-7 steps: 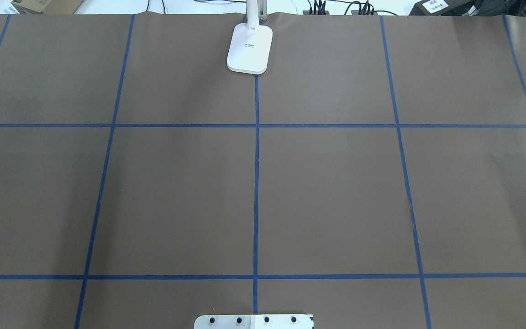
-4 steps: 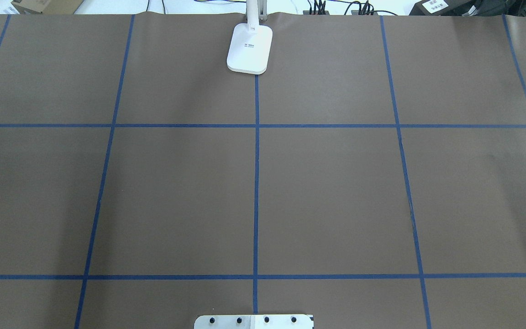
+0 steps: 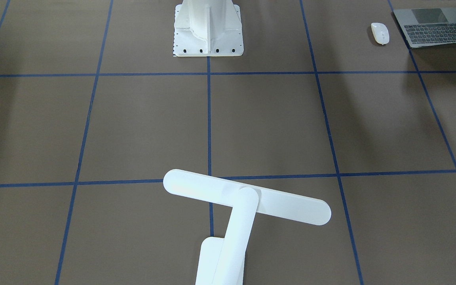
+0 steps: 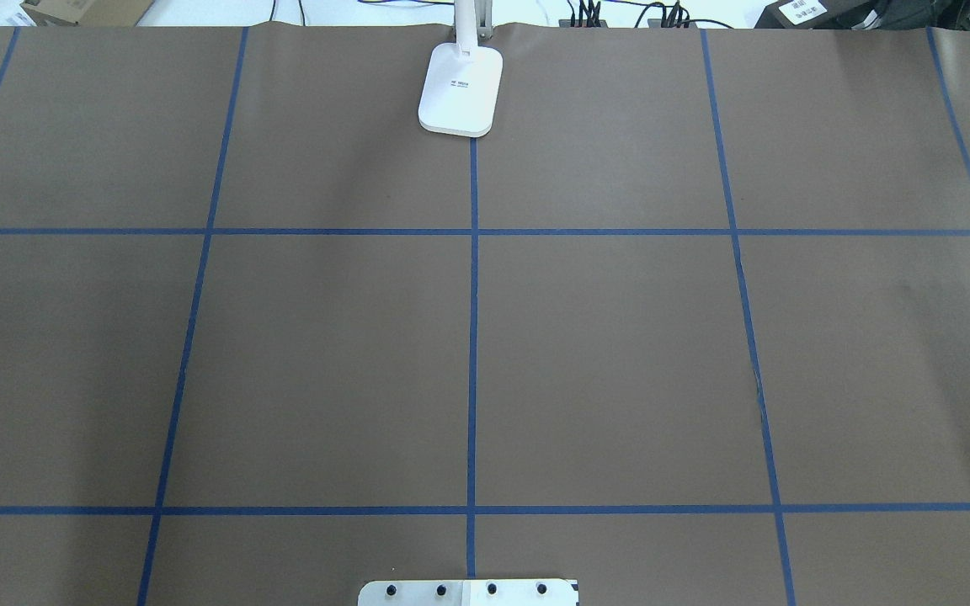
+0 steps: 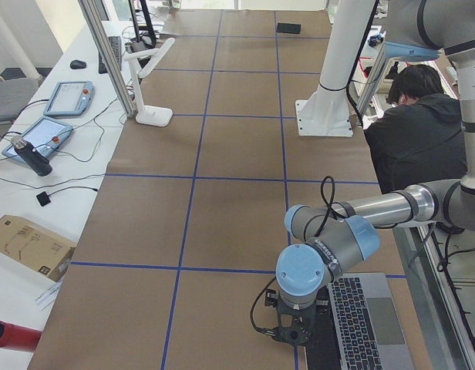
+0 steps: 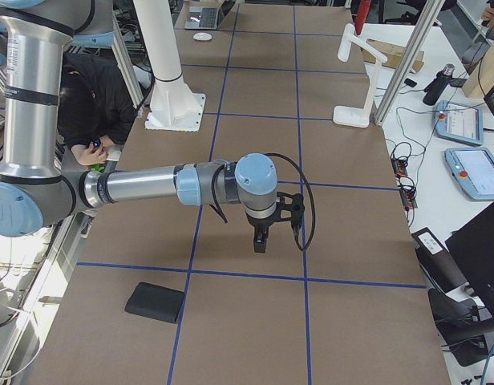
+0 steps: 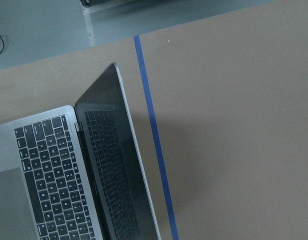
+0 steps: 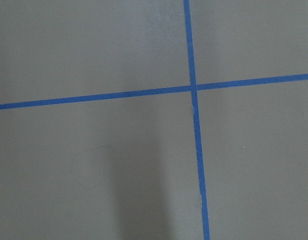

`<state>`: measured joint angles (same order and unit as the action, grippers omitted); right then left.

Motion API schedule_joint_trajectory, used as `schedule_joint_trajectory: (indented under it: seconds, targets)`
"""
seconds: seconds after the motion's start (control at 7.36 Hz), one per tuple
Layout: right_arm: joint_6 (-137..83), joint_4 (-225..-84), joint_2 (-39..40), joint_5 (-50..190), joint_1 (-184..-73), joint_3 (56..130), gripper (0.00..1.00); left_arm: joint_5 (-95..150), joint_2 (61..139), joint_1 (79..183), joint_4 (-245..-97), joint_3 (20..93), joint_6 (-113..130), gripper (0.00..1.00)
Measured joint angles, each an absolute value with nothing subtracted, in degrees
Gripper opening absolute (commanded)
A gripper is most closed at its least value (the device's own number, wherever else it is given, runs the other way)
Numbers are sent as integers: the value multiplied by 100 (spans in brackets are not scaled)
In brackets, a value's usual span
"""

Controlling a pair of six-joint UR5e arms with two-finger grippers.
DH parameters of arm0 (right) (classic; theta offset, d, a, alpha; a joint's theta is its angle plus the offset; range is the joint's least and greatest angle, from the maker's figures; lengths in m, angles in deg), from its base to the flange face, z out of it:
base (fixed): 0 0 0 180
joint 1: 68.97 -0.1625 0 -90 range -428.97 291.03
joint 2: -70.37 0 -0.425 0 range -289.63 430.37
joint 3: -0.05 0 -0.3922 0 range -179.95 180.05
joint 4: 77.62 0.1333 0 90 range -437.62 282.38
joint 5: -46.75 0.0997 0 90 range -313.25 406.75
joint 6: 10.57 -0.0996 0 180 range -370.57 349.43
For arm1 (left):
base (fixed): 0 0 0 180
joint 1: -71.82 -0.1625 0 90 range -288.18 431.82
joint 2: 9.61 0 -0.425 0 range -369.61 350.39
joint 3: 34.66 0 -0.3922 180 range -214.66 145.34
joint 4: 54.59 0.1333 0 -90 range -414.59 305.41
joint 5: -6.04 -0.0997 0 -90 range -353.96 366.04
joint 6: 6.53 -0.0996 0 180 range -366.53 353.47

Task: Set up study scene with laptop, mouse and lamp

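Note:
The laptop [image 3: 436, 27] lies open at the table's corner on my left side, keyboard up; the left wrist view looks down on the laptop [image 7: 59, 170] and its dark screen. The mouse [image 3: 380, 33] rests beside it, toward the pedestal. The lamp [image 3: 247, 197] stands at the far edge, its base [image 4: 461, 88] on the centre line. My left gripper [image 5: 291, 331] hangs just beside the laptop [image 5: 368, 324]; it is open. My right gripper [image 6: 261, 241] points down over bare table near a tape crossing, open.
The white bolted pedestal [image 3: 208, 27] stands at the near-middle edge. A black flat pad [image 6: 155, 302] lies near my right end of the table. A person in a dark jacket [image 5: 419, 131] sits behind the robot. Tablets [image 5: 68, 96] and cables lie on the side bench.

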<state>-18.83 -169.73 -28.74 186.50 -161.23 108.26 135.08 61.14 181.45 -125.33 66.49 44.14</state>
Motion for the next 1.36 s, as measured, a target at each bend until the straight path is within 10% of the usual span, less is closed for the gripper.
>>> schedule_joint_trajectory:
  seconds: [1.36]
  targets:
    - [-1896, -16973, -2938, 18858, -16126, 10893, 99, 14384, 6102, 18080, -13408, 5233, 4426, 100]
